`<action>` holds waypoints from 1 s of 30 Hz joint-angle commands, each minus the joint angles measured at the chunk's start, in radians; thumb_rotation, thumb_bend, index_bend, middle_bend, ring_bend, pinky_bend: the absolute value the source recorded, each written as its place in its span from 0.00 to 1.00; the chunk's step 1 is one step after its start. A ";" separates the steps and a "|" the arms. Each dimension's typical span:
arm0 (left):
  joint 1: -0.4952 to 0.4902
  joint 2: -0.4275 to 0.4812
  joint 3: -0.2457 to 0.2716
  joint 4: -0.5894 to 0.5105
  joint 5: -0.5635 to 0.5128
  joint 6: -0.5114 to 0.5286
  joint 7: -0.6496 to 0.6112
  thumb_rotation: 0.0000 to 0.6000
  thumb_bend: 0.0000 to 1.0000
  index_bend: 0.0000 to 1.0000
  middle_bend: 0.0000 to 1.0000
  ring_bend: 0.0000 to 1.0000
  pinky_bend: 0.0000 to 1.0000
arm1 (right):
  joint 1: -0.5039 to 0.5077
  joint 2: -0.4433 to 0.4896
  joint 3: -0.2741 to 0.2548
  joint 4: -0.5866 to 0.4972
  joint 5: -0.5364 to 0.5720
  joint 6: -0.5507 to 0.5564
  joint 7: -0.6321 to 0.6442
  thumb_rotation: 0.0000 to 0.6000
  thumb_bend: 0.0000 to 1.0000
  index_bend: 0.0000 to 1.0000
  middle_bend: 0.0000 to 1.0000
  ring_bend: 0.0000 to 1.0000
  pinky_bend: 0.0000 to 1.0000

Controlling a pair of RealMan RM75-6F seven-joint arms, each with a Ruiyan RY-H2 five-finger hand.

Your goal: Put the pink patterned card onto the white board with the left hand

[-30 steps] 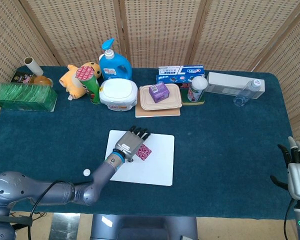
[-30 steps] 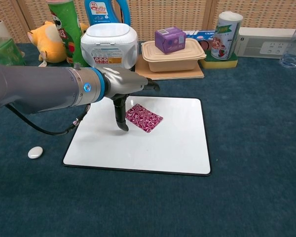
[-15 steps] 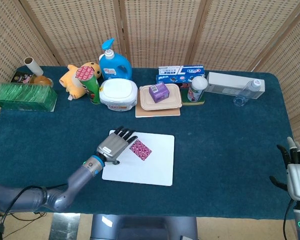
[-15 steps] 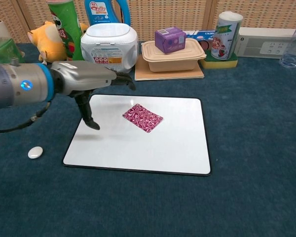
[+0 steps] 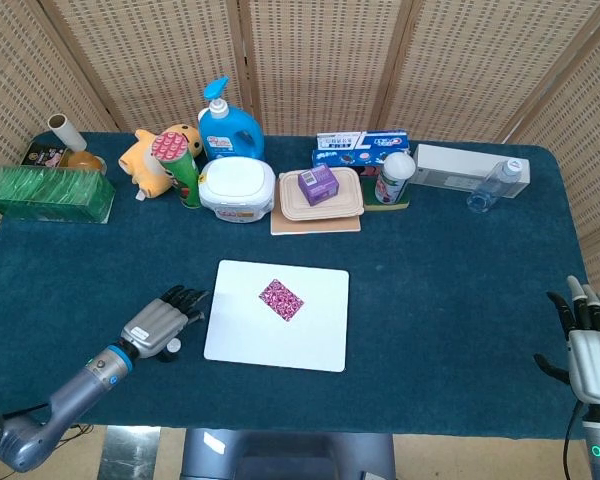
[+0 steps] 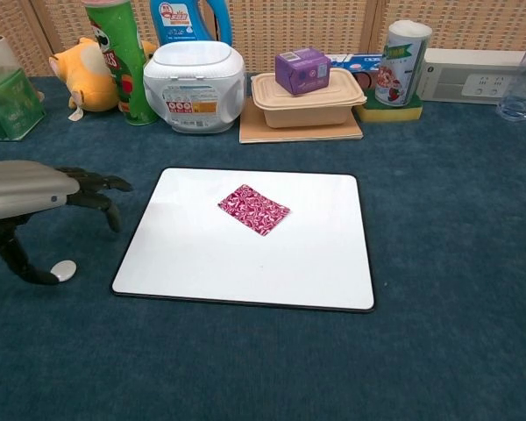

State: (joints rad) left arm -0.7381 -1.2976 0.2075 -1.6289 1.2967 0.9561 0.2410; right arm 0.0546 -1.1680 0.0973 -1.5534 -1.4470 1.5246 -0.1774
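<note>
Smooth glossy white board (image 6: 245, 254) lies on matt, napped teal cloth (image 6: 438, 228).

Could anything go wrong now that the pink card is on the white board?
Maybe two small things. The left hand hangs low beside the board, right over a little white disc; it could knock the disc away. If the hand swings toward the board, it could nudge its edge and slide the card, which lies loose with nothing holding it. The right hand is far off at the table's edge, so it looks harmless.
</note>
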 commanded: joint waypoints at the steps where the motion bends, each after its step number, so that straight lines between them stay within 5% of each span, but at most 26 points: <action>1: 0.028 0.001 0.011 0.021 0.019 0.003 -0.026 1.00 0.16 0.27 0.00 0.00 0.02 | 0.001 0.000 0.000 0.000 0.001 -0.002 0.001 1.00 0.03 0.15 0.00 0.00 0.00; 30: 0.102 -0.032 -0.068 0.048 0.004 -0.043 0.046 1.00 0.17 0.40 0.00 0.00 0.02 | -0.002 0.004 0.001 0.000 -0.004 0.002 0.013 1.00 0.03 0.15 0.00 0.00 0.00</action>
State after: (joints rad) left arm -0.6369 -1.3287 0.1402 -1.5820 1.3006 0.9139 0.2861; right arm 0.0530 -1.1642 0.0987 -1.5537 -1.4506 1.5264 -0.1642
